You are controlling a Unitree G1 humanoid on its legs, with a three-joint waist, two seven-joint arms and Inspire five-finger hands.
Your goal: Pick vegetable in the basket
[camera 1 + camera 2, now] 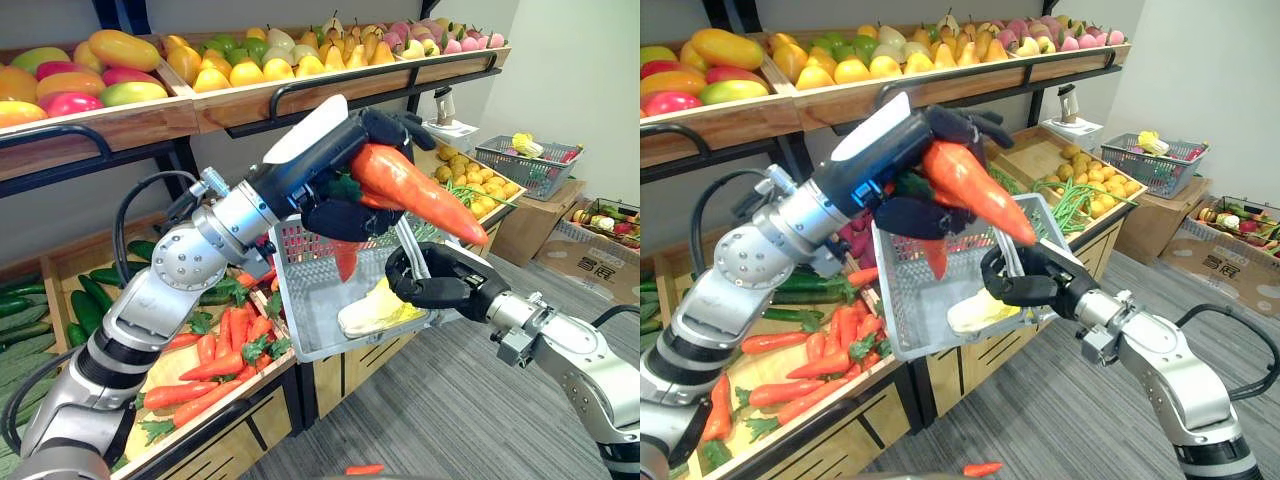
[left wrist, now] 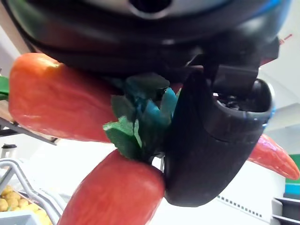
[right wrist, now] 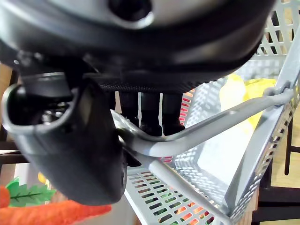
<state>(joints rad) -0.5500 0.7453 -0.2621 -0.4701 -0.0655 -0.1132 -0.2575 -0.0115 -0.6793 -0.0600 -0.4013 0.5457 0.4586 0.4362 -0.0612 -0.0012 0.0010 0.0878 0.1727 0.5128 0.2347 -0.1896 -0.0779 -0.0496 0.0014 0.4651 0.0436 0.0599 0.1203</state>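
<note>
The left hand [image 1: 335, 215] is clutching carrots [image 1: 420, 195] over the basket [image 1: 290, 300]; the right hand [image 1: 440, 285] is gripping its handle [image 3: 206, 124]. It is probably best lowering them inside before releasing.

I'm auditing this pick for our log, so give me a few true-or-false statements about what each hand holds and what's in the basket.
1. The left hand is closed round carrots. True.
2. The right hand holds nothing. False: its fingers curl round the handle of the grey basket.
3. The basket is empty. False: a pale yellow item lies in it.
4. A small carrot lies on the floor. True.
</note>
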